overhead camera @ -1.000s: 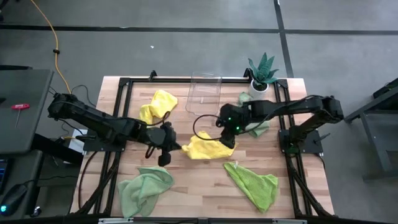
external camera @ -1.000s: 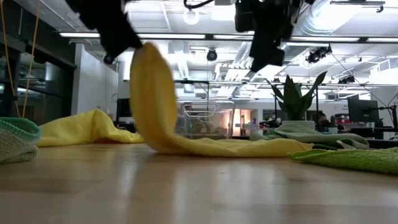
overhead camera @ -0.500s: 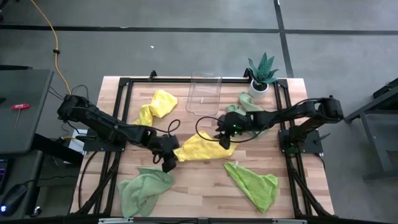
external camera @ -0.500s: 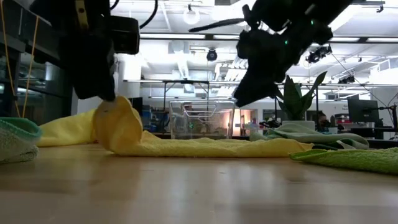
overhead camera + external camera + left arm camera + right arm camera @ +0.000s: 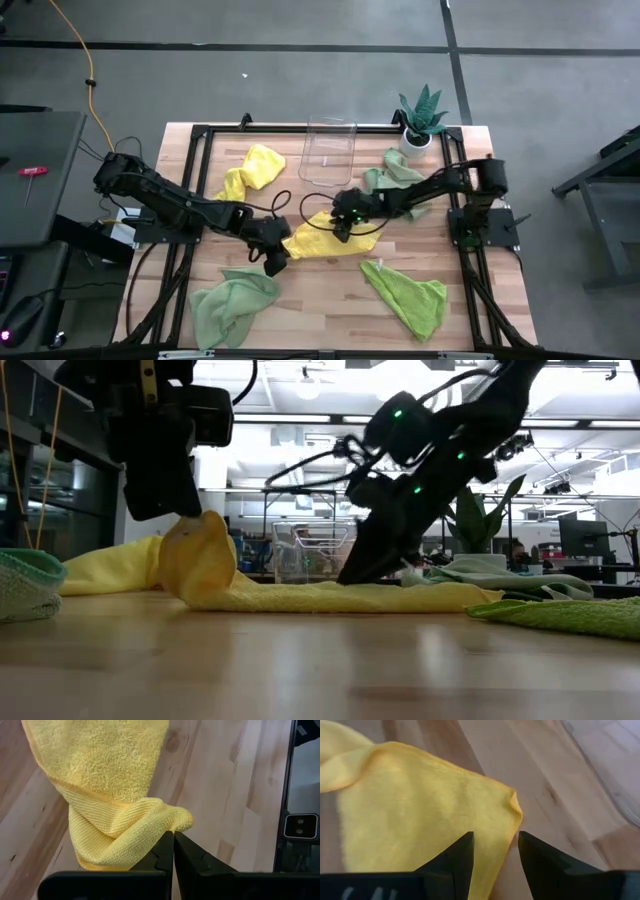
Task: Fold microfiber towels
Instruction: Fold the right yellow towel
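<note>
A bright yellow microfiber towel (image 5: 318, 238) lies at the table's middle. My left gripper (image 5: 281, 254) is shut on its left end, low over the wood. My right gripper (image 5: 339, 231) stands open, slanting down over the towel's right part. In the right wrist view its fingers (image 5: 462, 852) straddle the towel's edge near a corner (image 5: 514, 805). A second yellow towel (image 5: 252, 168) lies at the far left. A mint green one (image 5: 232, 305) is at the near left, a lime green one (image 5: 408, 292) at the near right, and a pale one (image 5: 398, 178) by the plant. My left gripper pinches a bunched, folded-over corner of the yellow towel (image 5: 176, 821) between its two fingers. The fingers slant down from the table's left. That end (image 5: 196, 545) is humped up a little; the rest of the towel (image 5: 330, 597) lies flat on the table. My right gripper's fingertips are down at the towel (image 5: 352, 577); I cannot tell whether they touch it.
A clear plastic bin (image 5: 330, 150) stands at the far middle. A spiky green potted plant (image 5: 423, 118) stands at the far right corner. Bare wood (image 5: 320, 295) lies between the two near towels. Black frame rails (image 5: 470, 240) run along the table's sides.
My left gripper has come down and rolled, lowering the yellow towel's left end from high above the table into a low hump. My right gripper has sunk from well above the table down onto the towel's right part, shifting toward the table's left.
</note>
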Controlling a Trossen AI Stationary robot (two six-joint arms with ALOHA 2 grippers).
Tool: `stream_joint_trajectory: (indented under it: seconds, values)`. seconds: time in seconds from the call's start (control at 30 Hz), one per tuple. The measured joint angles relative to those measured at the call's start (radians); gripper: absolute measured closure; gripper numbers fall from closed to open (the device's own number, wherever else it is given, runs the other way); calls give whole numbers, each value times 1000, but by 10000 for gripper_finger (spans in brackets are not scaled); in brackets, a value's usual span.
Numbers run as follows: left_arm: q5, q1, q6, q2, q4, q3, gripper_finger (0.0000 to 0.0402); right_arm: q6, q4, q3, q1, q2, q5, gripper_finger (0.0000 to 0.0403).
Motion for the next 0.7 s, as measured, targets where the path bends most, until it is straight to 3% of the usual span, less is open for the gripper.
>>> stream_joint_trajectory:
  seconds: [0.23,0.37,0.47,0.7]
  values:
    - [0,-1,-24,0,4,0,401,110,-35,59,3,64,26,282]
    - [9,0,-24,-3,4,0,401,111,-56,57,15,54,50,347]
    - [61,15,-16,-26,8,0,401,114,-75,54,18,17,11,393]
    - [100,76,30,-139,-5,0,401,26,-194,54,19,-195,-20,397]
